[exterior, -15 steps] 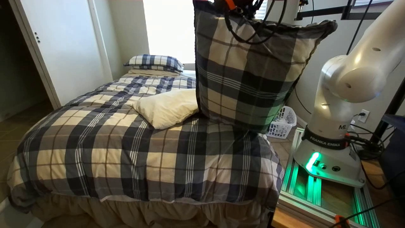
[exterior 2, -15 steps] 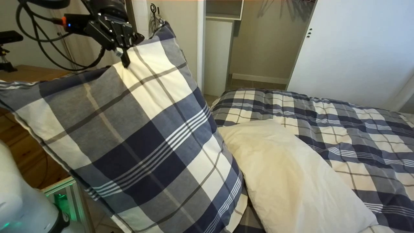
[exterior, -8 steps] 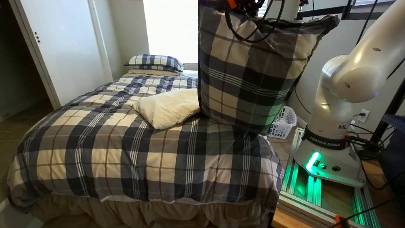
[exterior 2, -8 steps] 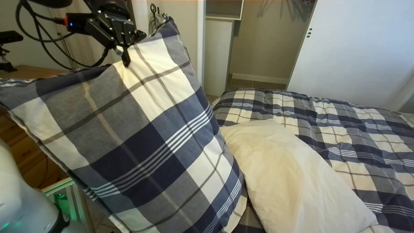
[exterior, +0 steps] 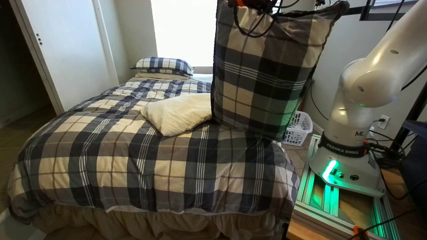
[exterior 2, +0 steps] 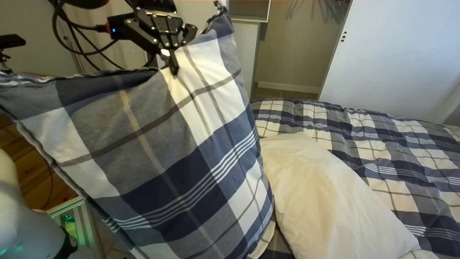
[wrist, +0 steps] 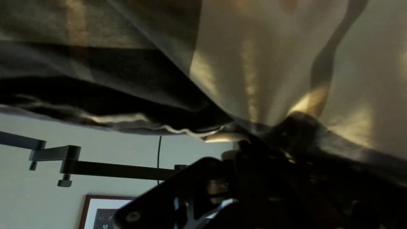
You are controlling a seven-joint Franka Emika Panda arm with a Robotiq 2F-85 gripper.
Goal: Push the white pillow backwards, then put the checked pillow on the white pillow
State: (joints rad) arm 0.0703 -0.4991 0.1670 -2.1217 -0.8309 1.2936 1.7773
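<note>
Exterior view: the tool (exterior 2: pixel 175 64) pinches the checked pillow (exterior 2: pixel 158 147), which perhaps touches the white pillow (exterior 2: pixel 327 190).

This is a bedroom in a home: before me stands a bed (exterior: pixel 133 150), dressed in a plaid comforter (exterior 2: pixel 388 151) over a gathered bed skirt (exterior: pixel 160 220), with a plaid pillow (exterior: pixel 162 63) at its head near a bright window (exterior: pixel 181 33). Past it a white door (exterior 2: pixel 388 64) stands beside a closet (exterior 2: pixel 293 54) with shelving (exterior 2: pixel 249 18); a plastic laundry basket (exterior: pixel 293 139) sits on the floor (exterior: pixel 298 155), and a framed picture (wrist: pixel 99 208) hangs on the wall (wrist: pixel 41 203)
</note>
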